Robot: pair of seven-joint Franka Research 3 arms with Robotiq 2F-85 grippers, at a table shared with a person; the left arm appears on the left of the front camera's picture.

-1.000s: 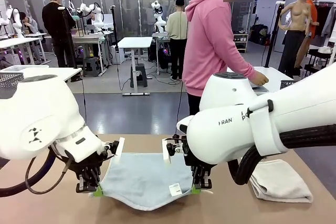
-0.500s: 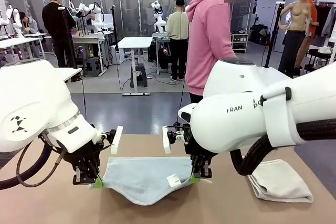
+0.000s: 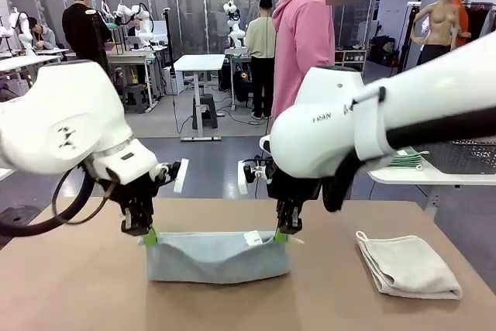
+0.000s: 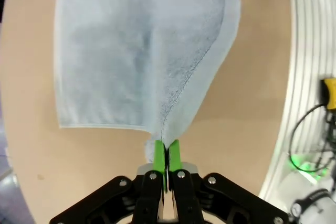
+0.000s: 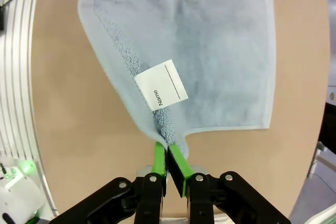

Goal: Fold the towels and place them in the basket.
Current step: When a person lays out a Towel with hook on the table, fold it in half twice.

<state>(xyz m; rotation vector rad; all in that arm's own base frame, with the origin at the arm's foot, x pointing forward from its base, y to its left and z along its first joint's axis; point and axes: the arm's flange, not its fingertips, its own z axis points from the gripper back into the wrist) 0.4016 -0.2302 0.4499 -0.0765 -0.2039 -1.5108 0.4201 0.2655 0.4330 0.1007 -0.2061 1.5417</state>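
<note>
towels, count: at least three in sight, one blue-grey, one beige, and folded green on the white side table.
blue-grey towel (image 3: 217, 257): on the table (image 3: 70, 292) near the middle, between the two arms. Its two top corners are lifted and pinched, the rest sags onto the tabletop in a long low band.
blue-grey towel, left wrist view (image 4: 142, 51): spreads away from the pads over the brown tabletop, with a crease running out from the held corner.
blue-grey towel, right wrist view (image 5: 210, 40): same cloth, hem visible along the edges.
label (image 3: 252, 238): one white sewn tag near the corner the right arm holds. The right wrist view (image 5: 161, 84) shows it printed "Name" with a ruled line.
beige towel (image 3: 409, 265): one, folded, lying on the table to the robot's right, well apart from the blue-grey one, nothing touching it.
grippers, count: two, both pointing down at the table.
left gripper (image 3: 149, 238) (image 4: 167, 148): green pads pressed together on the blue-grey towel's left corner, no gap visible.
right gripper (image 3: 282, 235) (image 5: 168, 153): green pads clamped on the corner beside the label, cloth bunched between them.
basket (image 3: 469, 156): one dark mesh thing on a white side table at far right, probably the basket; it is cut off by the right arm, so hard to be sure.
person (image 3: 306, 52): one in a pink hoodie standing at the table's far side.
</note>
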